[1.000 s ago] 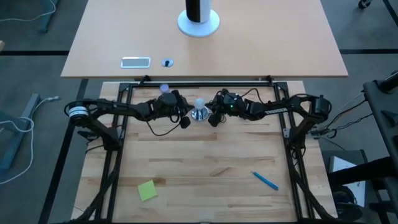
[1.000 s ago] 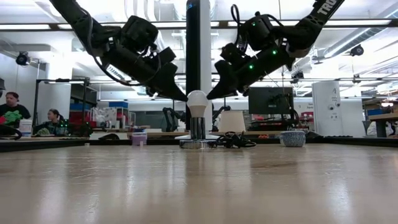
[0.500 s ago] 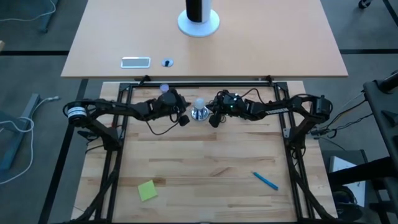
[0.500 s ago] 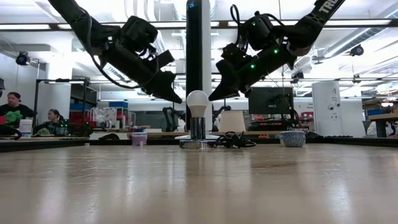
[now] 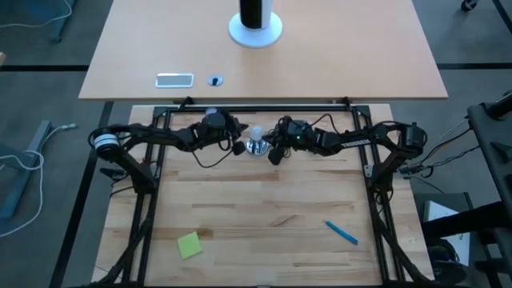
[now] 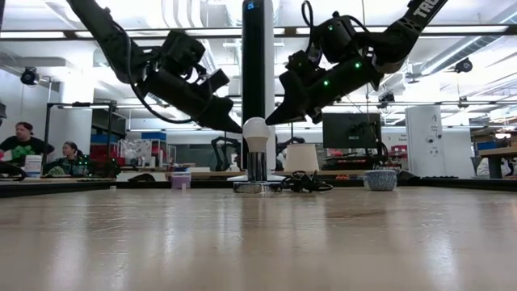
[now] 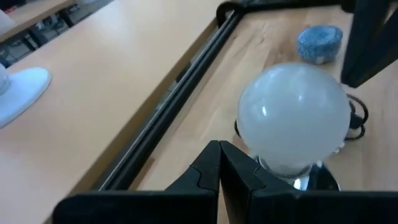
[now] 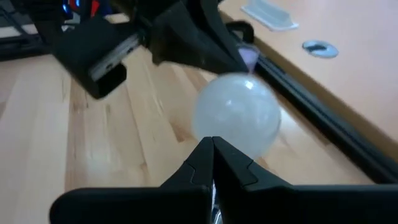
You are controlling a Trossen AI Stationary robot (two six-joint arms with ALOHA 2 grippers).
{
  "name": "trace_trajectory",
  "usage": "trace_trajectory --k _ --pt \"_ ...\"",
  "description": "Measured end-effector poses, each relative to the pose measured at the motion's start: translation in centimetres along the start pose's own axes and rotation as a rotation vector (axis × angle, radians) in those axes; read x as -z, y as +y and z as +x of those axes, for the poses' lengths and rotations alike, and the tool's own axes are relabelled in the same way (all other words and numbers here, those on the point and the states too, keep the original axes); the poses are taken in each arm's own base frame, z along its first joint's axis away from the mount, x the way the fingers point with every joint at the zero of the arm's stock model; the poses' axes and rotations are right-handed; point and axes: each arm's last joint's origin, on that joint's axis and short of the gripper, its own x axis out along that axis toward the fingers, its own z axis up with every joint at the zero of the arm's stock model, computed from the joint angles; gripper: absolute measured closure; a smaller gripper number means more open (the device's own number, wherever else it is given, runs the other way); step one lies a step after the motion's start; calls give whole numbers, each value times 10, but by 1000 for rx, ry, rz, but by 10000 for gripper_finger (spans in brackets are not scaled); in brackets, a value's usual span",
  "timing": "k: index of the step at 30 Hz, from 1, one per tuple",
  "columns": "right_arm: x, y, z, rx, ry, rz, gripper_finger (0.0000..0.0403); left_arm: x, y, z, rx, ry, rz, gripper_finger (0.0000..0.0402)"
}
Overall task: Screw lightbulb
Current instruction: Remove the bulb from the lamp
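Note:
The white frosted lightbulb (image 5: 256,134) stands upright with its base in the shiny silver socket (image 6: 256,166), which rests on the table near its far edge. My left gripper (image 6: 239,128) is shut and hangs at the bulb's left side. My right gripper (image 6: 269,122) is shut and hangs at the bulb's right side. Both slant down toward the bulb's round top. The bulb fills the left wrist view (image 7: 292,118) and the right wrist view (image 8: 236,116), just beyond each pair of shut fingers. My left gripper's shut fingertips (image 7: 219,148) stand very near the bulb's rounded side; I cannot tell whether they touch it. My right gripper's shut fingertips (image 8: 212,144) lie right at the bulb's opposite side (image 6: 267,128), slanting down from the table's right; I cannot tell whether they touch it.
A small blue round cap (image 7: 320,41) lies beyond the bulb by the black frame rail. The socket's black cord (image 6: 300,183) trails on the table. A green note (image 5: 190,245) and a blue pen (image 5: 341,232) lie near the front. People sit far off (image 6: 16,145).
My left gripper has drawn a little away from the bulb and come back beside it, shifting slightly toward the table's far edge. My right gripper has shifted a little. The bulb and socket have stayed in place.

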Motion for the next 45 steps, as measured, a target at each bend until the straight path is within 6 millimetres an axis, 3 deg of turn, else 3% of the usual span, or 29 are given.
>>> trace_trajectory --k 16,28,35,45 --pt "5 -2 4 70 15 19 403 4 -6 4 117 -13 0 401" --pt "9 -6 4 133 50 11 403 3 -11 -9 208 69 -2 401" --pt "12 -4 4 66 83 -4 403 -1 -5 -16 114 92 -16 401" --pt "7 3 4 8 35 -18 403 -7 -5 -5 60 -39 -28 401"
